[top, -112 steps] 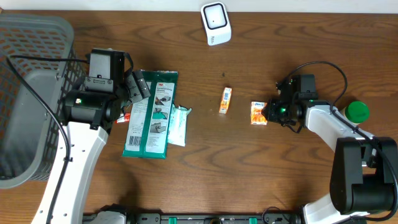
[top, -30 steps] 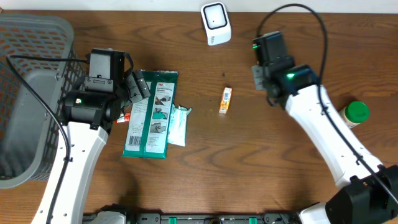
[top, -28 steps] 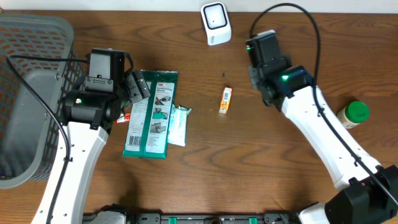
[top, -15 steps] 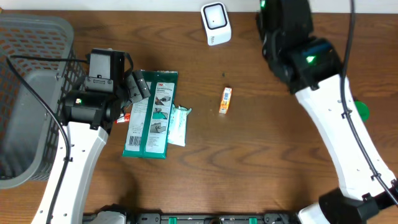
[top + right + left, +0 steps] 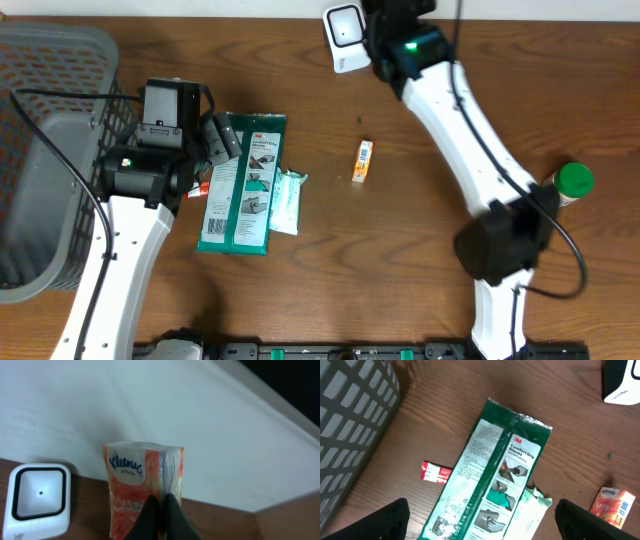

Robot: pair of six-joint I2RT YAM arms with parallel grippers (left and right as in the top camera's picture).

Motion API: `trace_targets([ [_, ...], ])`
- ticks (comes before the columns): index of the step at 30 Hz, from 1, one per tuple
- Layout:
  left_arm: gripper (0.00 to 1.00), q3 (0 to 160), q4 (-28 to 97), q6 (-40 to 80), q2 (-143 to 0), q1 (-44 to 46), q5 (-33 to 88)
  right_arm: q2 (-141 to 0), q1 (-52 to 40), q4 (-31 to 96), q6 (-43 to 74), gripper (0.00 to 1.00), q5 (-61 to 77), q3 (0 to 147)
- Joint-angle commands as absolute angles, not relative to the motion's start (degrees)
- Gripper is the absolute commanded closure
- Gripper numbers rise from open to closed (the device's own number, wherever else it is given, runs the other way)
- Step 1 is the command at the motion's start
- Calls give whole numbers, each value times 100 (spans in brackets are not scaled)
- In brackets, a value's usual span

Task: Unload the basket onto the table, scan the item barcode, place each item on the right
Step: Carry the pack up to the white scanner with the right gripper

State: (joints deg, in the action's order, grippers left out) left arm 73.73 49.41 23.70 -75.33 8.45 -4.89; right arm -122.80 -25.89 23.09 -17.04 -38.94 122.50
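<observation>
An orange Kleenex tissue pack (image 5: 137,485) stands upright in the right wrist view, with my right gripper (image 5: 161,510) shut on its lower edge. The white barcode scanner (image 5: 37,497) sits just left of the pack, at the table's back edge. From overhead the scanner (image 5: 345,37) shows beside the right wrist (image 5: 400,40); the pack is past the picture's top edge. My left gripper (image 5: 485,527) hangs open over the green glove package (image 5: 495,475), holding nothing; overhead it (image 5: 215,140) is at that package's top left corner.
A grey basket (image 5: 50,150) fills the left side. By the green package (image 5: 243,180) lie a white wipes pack (image 5: 287,200) and a small red item (image 5: 436,472). A second small orange pack (image 5: 363,160) lies mid-table. A green-capped bottle (image 5: 572,182) stands at the right.
My right arm has swung from the table's right middle up to the back edge beside the scanner, carrying the tissue pack. The left arm has not moved.
</observation>
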Motion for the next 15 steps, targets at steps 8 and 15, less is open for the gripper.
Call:
trace_targets([
  [8,7,7448,4939,2279,-7522,832,-563,-13721,-2670,947,-2536,99,-3741,12280],
  [15,7,7448,4939,2279,-7522,832,-563,-14243,-2729,578,-2648,99,-3741,12280],
])
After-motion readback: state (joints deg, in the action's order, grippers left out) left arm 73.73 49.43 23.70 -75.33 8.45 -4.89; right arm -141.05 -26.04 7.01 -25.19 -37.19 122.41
